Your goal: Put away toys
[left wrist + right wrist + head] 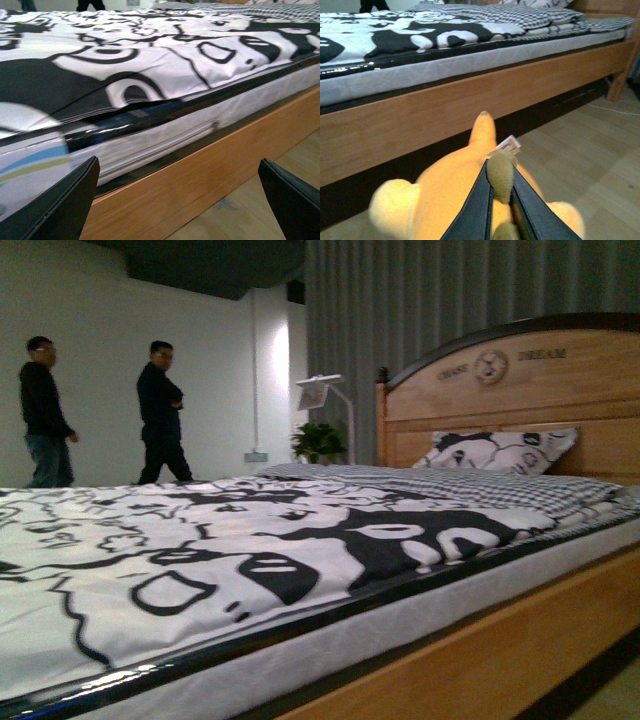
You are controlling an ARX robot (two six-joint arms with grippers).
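Observation:
An orange-yellow plush animal (445, 195) hangs low over the wooden floor beside the bed in the right wrist view. My right gripper (501, 172) is shut on it, its two black fingers (475, 210) pinching an olive-brown ear patch (501, 175). A small white tag (509, 144) sticks out past the ear. My left gripper (177, 200) is open, with its black fingertips (65, 200) far apart and nothing between them; it faces the bed's wooden side rail (190, 180). Neither gripper shows in the front view.
A wooden bed (520, 640) with a black-and-white patterned cover (200, 550), a checked blanket (470, 485) and a pillow (495, 450) fills the front view. Two people (160, 410) stand by the far wall near a lamp (320, 390) and plant (318, 440). Dark gap under the bed (395, 165).

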